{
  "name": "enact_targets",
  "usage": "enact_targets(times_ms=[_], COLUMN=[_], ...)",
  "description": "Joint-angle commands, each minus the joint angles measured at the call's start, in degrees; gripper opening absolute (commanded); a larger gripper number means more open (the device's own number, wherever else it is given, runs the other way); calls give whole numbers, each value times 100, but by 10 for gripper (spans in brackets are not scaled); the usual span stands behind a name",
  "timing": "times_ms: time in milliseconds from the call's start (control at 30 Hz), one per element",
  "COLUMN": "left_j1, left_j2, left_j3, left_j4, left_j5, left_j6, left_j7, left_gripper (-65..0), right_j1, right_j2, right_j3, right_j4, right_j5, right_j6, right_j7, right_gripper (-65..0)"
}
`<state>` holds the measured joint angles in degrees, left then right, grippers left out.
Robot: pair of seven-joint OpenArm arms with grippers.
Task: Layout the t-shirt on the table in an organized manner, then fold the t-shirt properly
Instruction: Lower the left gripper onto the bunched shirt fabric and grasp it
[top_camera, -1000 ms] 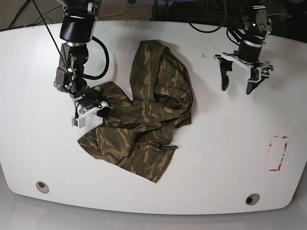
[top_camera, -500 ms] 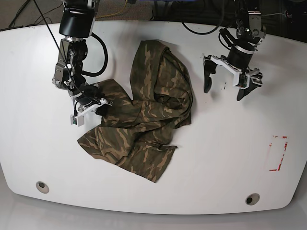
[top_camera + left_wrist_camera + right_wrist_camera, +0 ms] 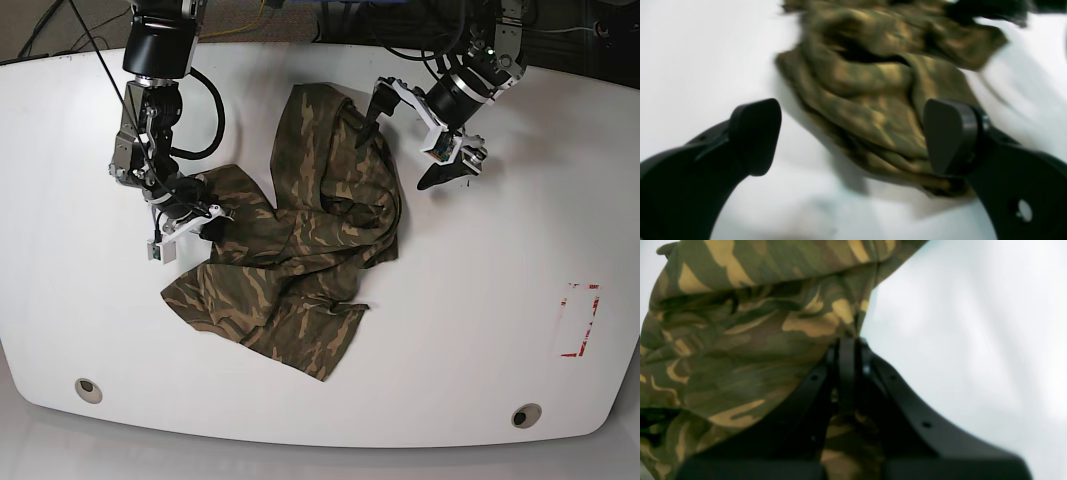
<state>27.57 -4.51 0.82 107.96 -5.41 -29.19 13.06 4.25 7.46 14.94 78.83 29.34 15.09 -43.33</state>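
The camouflage t-shirt (image 3: 300, 250) lies crumpled in the middle of the white table (image 3: 480, 300). My left gripper (image 3: 392, 163) hovers open and tilted at the shirt's upper right edge, one finger over the cloth, the other over bare table. In the left wrist view the left gripper (image 3: 850, 140) has its jaws spread wide with a bunched edge of the t-shirt (image 3: 873, 100) between and beyond them. My right gripper (image 3: 190, 225) is shut on the shirt's left edge. The right wrist view shows the right gripper (image 3: 846, 346) pinching a fold of the t-shirt (image 3: 740, 340).
A red-marked rectangle (image 3: 580, 320) sits near the table's right edge. Two round grommet holes (image 3: 88, 388) (image 3: 526, 414) lie near the front edge. Cables run along the back edge behind both arms.
My left arm has swung left from bare table to the shirt's upper right edge and tilted, its jaws widening on the way. The right gripper has held its grip in place.
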Motion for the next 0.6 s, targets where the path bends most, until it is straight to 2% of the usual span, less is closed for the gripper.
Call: enact_targets(times_ms=[0, 233, 567], left_j1=[131, 306, 306], left_j2=[-195, -626, -626], left_j3=[28, 406, 564], left_j4=[118, 118, 57], left_j5=[-61, -88, -61], left_j6=[-13, -13, -13], left_j7=[-159, -167, -124], left_gripper=[0, 0, 0], right_j1=[107, 107, 45], right_j2=[120, 128, 137], right_j3=[23, 23, 23], right_j4=[113, 113, 113], right_j5=[50, 50, 50], right_j6=[34, 34, 34], right_j7=[118, 118, 118], right_gripper=[-650, -650, -650])
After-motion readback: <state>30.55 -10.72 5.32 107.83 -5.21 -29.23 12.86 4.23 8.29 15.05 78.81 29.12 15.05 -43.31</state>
